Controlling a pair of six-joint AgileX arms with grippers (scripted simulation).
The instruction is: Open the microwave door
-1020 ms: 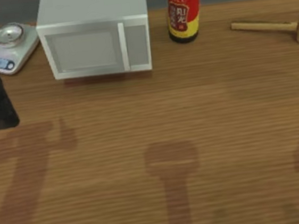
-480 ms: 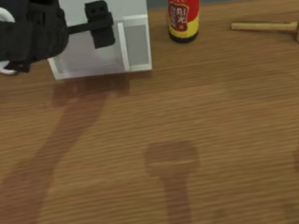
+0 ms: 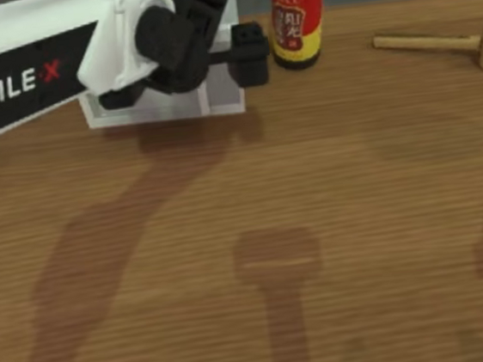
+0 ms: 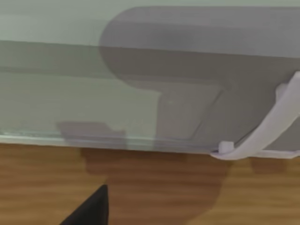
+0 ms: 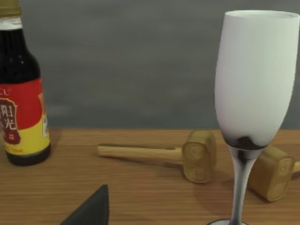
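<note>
- Wood-grain table (image 3: 329,189) fills the top view, with a grey wall behind it at the far edge.
- Left tool (image 3: 250,52) hangs at the microwave's front right corner; I cannot tell whether it is open or closed.
- Left arm (image 3: 57,66) lies across the microwave (image 3: 225,105), hiding most of it from above.
- Microwave door (image 4: 93,93) faces the near side of the table, closed flat against the box by the look of it.
- Left wrist view gives what the top view hides: the white handle strip (image 4: 267,131), a long bar on the door's front, close ahead of the tool.
- My judgement: the handle is what the left tool must catch next, and this arm is much the nearer.
- Right arm is out of the top view; its wrist view shows the sauce bottle (image 5: 21,89), a wooden mallet (image 5: 187,154) and a white goblet (image 5: 251,93).
</note>
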